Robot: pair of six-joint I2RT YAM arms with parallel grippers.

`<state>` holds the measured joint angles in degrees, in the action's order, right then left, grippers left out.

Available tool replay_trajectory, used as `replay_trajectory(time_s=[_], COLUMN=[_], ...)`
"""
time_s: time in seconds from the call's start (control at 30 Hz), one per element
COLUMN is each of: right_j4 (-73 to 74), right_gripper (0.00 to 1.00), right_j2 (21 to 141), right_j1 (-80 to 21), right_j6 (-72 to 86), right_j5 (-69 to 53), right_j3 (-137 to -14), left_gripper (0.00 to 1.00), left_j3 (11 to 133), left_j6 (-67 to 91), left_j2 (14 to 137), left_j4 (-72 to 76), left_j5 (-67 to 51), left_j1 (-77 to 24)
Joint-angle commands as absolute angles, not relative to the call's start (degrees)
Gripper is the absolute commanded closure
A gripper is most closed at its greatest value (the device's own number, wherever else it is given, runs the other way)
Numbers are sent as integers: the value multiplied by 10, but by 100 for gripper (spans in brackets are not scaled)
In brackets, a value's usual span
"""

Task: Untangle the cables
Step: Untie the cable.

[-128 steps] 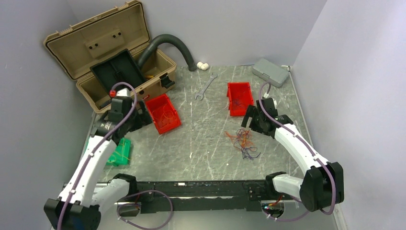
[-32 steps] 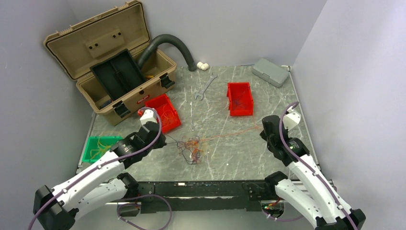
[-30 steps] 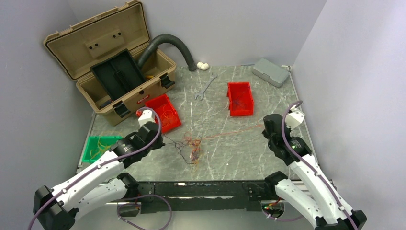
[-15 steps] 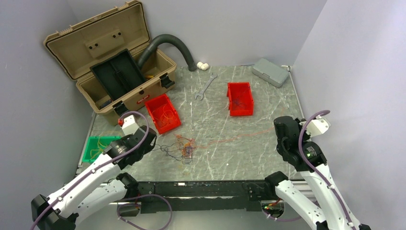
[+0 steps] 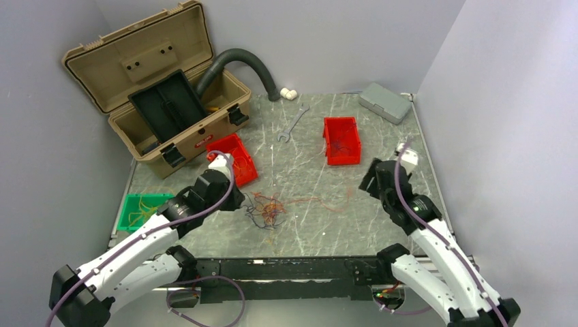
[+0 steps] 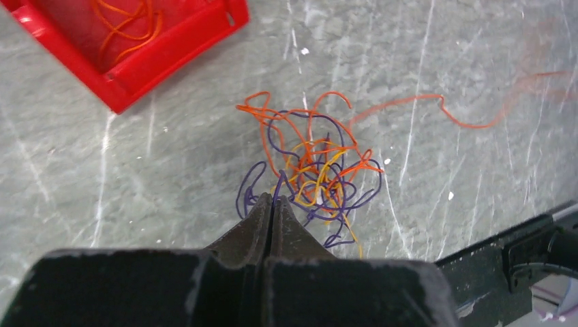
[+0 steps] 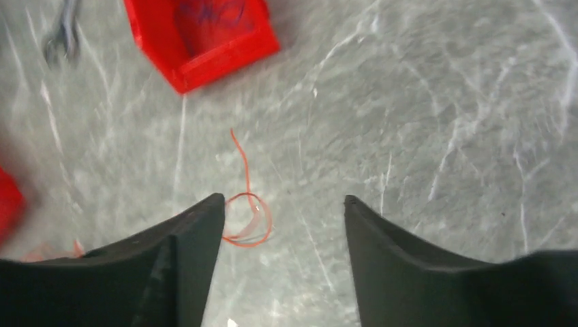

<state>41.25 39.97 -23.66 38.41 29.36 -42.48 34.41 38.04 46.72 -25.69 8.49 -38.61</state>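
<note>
The cables (image 5: 267, 210) lie as a small tangle of orange, yellow and purple wires on the table's near middle, also filling the left wrist view as the cables (image 6: 313, 163). My left gripper (image 5: 237, 202) sits at the tangle's left edge. Its jaws (image 6: 272, 201) are shut, with a purple strand running in between the tips. One loose orange strand (image 5: 327, 199) trails right from the tangle. Its curled end (image 7: 249, 225) rests on the table beside the left finger of my right gripper (image 7: 283, 204), which is open with nothing in it. That right gripper (image 5: 368, 180) hovers right of the strand.
A red bin (image 5: 238, 163) with orange wire sits behind the left arm. Another red bin (image 5: 342, 141) sits mid-right, a green bin (image 5: 140, 210) at the left edge. An open tan toolbox (image 5: 157, 88), grey hose (image 5: 245, 61), wrench (image 5: 293, 124) and grey case (image 5: 385, 102) stand farther back.
My right gripper has opened and let the orange strand drop slack onto the table, then swung back left. The left gripper shifted right, still shut on the tangle.
</note>
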Motion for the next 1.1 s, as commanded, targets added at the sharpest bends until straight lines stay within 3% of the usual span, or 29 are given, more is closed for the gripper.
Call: replay_trajectory(time_s=[0.0,0.07,0.33,0.63,0.77,0.93,1.07], right_j4=[347,325,218,97,43,11,-25], right_gripper=[20,16,16,15,18,32,34], right_j2=[437,445,493,628,678,762,820], right_j1=[-237,-239,-300,-429,-464,-480,-497], right_j6=[297,279,264,310,303,289,308], right_j5=[131,79,-63,-95,-112,-119,-129], right_j3=[-402,-392,-373,-398,-405,-436,-463], left_gripper=[100,100,100,100,100,100,100], left_j3=[370,373,366,353,350,345,346], left_j6=[307,298,284,285,281,279,277], left_j2=[488,489,479,472,471,468,466], left_j4=[-197,-197,-190,-186,-186,-187,-194], left_j5=[14,12,10,7,5,2,-2], left_j1=[-388,-388,-389,-389,-389,-389,-389])
